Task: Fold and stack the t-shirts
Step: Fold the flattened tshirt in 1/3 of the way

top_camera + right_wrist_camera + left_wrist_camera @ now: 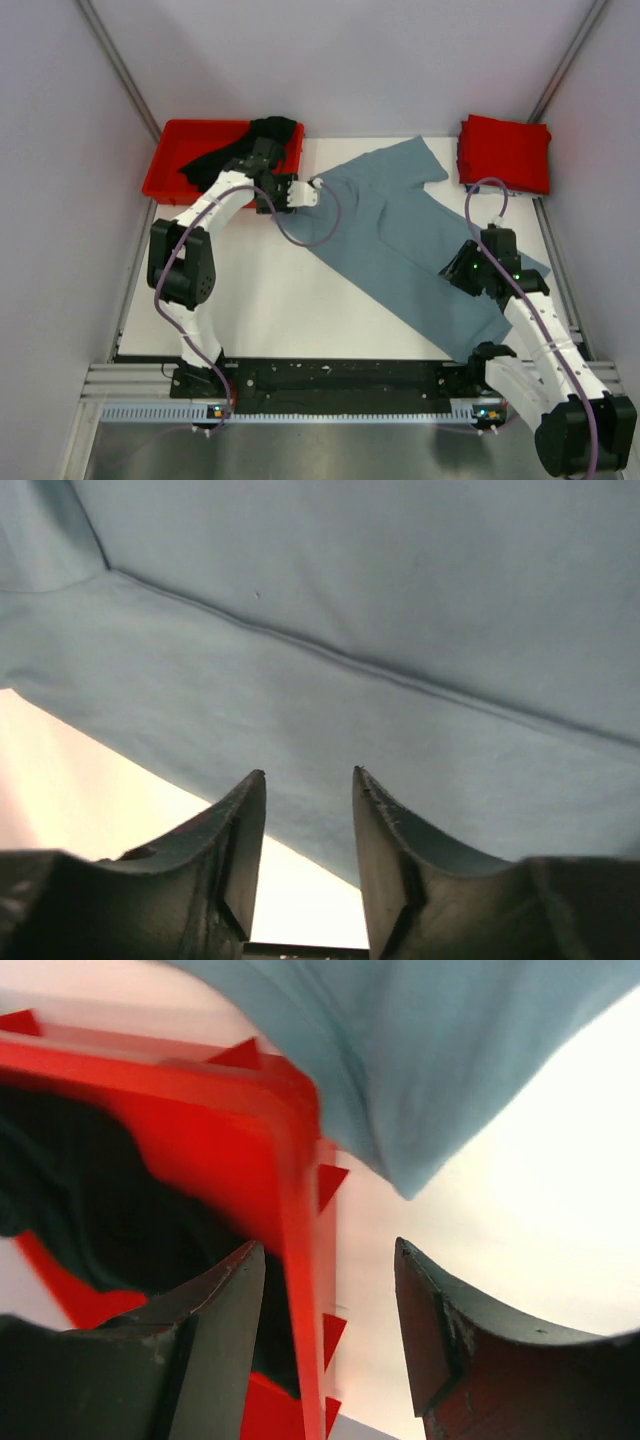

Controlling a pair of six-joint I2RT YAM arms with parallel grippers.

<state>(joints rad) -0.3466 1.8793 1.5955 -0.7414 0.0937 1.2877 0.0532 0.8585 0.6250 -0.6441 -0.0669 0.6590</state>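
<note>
A grey-blue t-shirt (400,230) lies spread diagonally across the white table. A red t-shirt (505,152) lies folded at the back right. A black t-shirt (240,150) is bunched in the red bin (175,160) at the back left and hangs over its far rim. My left gripper (305,192) is open and empty beside the grey-blue shirt's left corner. In the left wrist view the left gripper (328,1250) hovers over the bin's rim (290,1200), with the black shirt (90,1210) to its left and the grey-blue shirt (430,1050) ahead. My right gripper (308,775) is open and empty just above the grey-blue shirt (350,630), near its edge.
The white table (260,300) shows bare in front of the left arm. Grey walls close in the sides and back. The right gripper (455,270) sits over the shirt's lower right part, and the arm bases stand on the rail at the near edge.
</note>
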